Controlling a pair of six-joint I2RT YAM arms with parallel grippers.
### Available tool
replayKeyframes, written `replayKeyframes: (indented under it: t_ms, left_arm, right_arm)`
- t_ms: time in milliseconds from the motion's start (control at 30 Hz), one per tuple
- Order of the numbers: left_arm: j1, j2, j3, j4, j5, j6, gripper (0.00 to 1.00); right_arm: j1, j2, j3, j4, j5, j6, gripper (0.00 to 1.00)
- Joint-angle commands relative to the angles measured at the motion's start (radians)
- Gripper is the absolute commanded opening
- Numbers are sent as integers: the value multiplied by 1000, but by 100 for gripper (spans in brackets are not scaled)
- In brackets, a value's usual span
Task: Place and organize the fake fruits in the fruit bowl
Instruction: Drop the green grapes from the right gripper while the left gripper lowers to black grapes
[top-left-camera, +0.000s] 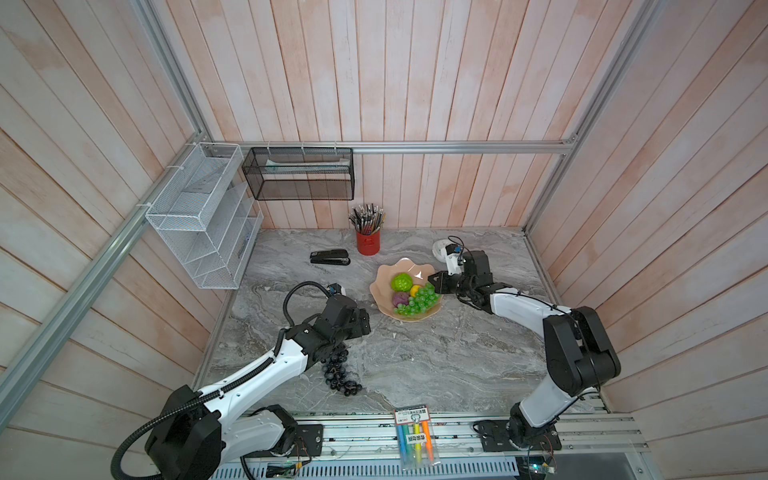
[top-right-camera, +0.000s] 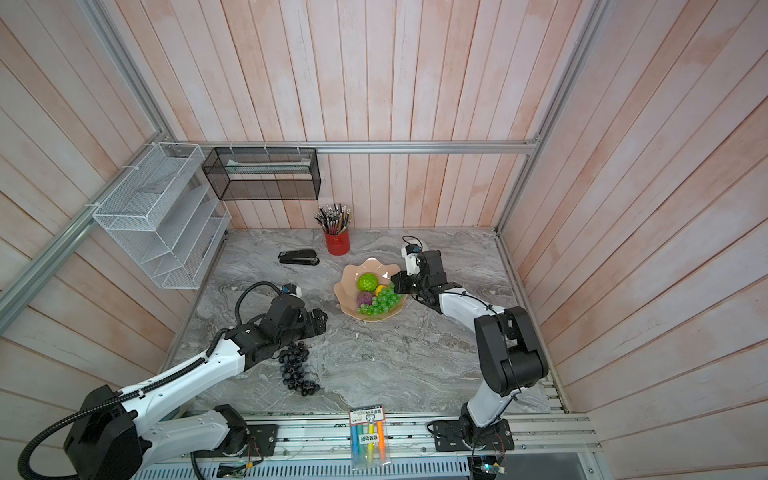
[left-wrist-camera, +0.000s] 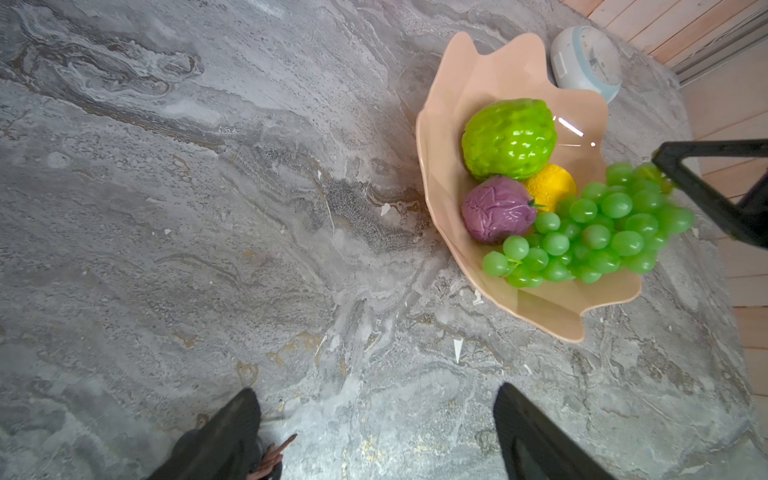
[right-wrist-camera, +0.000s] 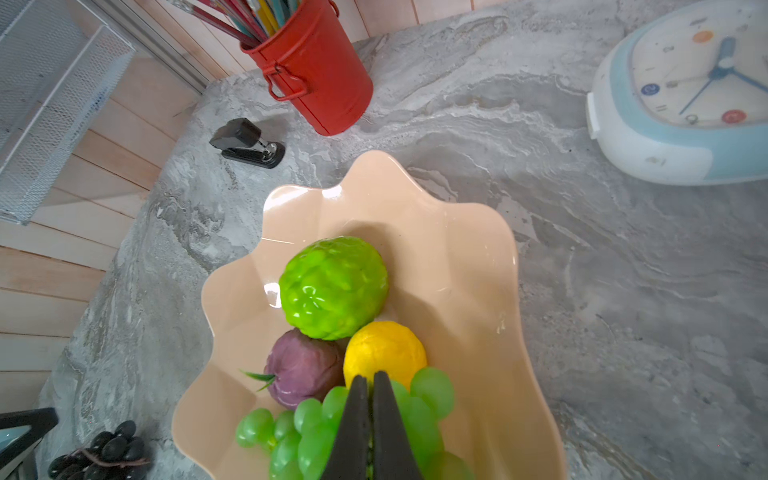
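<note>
Pincer on right (right-wrist-camera: 370, 376): rests closed atop green grapes (right-wrist-camera: 432, 390) at 5 o'clock in pink bowl (right-wrist-camera: 457, 232). Pincer on left (left-wrist-camera: 376, 392): hovers open over table (left-wrist-camera: 208, 208), near dark grapes (top-left-camera: 338, 372) at 7 o'clock.

Whitewashed pink plank walls (top-left-camera: 415, 83) are boxing in the cell on three sides. Aluminium frame (top-left-camera: 457, 146) is running along the back wall and up the corners. White wire rack (top-left-camera: 195, 216) is hanging on the left wall, black mesh basket (top-left-camera: 299, 174) is hanging off the back rail. Grey marble-look counter (top-left-camera: 415, 357) is filling the base, showing small white chips. Light is coming in soft and even.
</note>
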Motion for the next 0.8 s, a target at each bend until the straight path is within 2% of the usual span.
replayKeyframes:
  t_ms: [0, 367, 400, 500, 600, 767]
  left_arm:
    - [-3, 1, -7, 20, 28, 12, 90]
    - [-3, 24, 20, -36, 91, 20, 87]
    - [-3, 19, 25, -55, 85, 16, 87]
    - [-3, -12, 28, -111, 62, 6, 86]
    - [-3, -19, 60, -224, -2, -11, 86]
    - [-3, -22, 114, -347, -27, 1, 86]
  right_arm:
    - [-8, 32, 47, 25, -57, -31, 0]
    - [-43, 146, 127, 0, -84, -62, 0]
    - [-45, 151, 125, 6, -84, -57, 2]
    - [-51, 170, 133, 3, -98, -53, 19]
    - [-50, 167, 154, -24, -107, -55, 31]
    - [-37, 75, 147, -50, -67, -94, 53]
